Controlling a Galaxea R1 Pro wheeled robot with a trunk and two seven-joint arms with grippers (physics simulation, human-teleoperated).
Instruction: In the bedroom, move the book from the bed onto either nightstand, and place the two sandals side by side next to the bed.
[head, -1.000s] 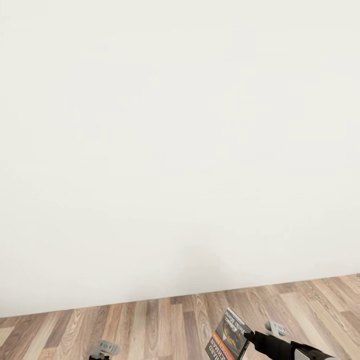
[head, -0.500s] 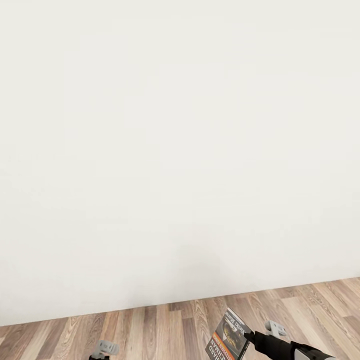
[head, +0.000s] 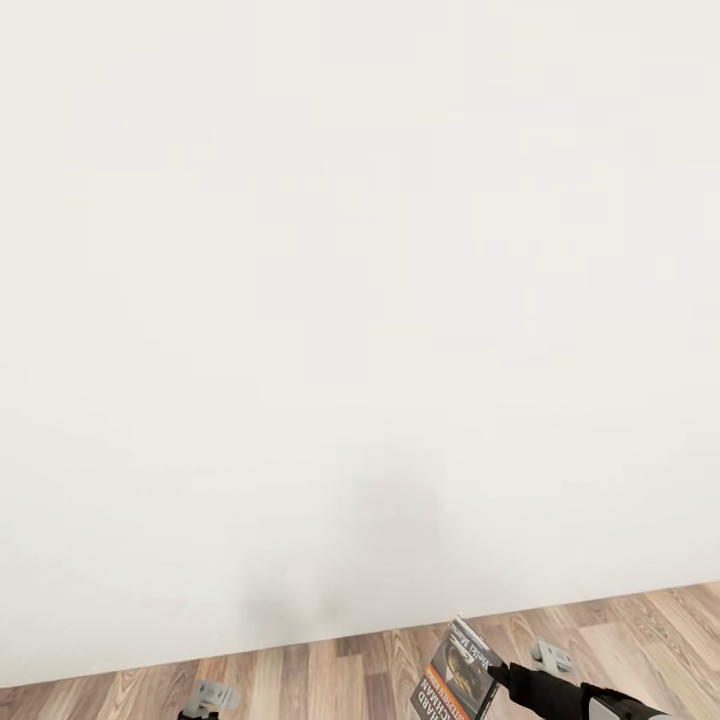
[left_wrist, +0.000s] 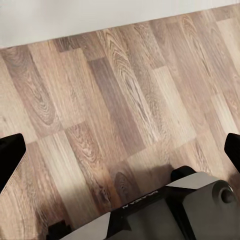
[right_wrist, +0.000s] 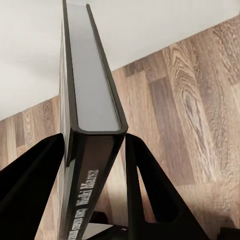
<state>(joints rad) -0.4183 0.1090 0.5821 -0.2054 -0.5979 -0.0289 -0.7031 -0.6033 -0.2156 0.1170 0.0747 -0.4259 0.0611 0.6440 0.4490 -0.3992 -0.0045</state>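
The book (head: 456, 682) stands tilted on edge above the wood-plank floor (head: 330, 675), its long axis rising toward the white wall (head: 360, 300). It has a dark cover (white lettering, orange strip). The right gripper (right_wrist: 95, 150) jaws pinch it; the left gripper (left_wrist: 120, 155) jaws are spread.

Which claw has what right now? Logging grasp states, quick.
Left claw: open, fingers spread wide over the wood floor, holding nothing.
Right claw: closed on the book, clamped between both fingers.
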